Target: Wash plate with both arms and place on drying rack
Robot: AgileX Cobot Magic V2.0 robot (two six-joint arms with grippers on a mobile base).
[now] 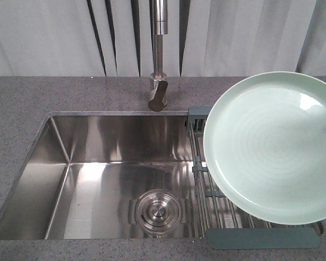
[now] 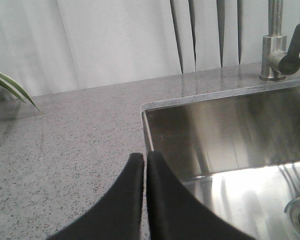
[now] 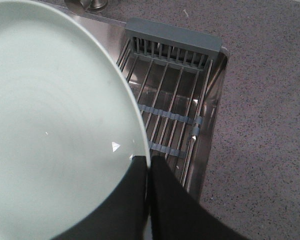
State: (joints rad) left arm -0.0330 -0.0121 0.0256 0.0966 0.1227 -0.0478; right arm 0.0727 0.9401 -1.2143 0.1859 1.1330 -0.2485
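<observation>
Under the plate (image 1: 271, 147), half-hidden drying rack (image 1: 263, 238).

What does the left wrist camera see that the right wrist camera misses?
Only the left wrist view shows the plant leaf and the left tool, shut and empty. Only the right wrist view shows the plate, pinched at its rim by the right tool, and the drying rack. Both show the grey countertop and steel sink.
</observation>
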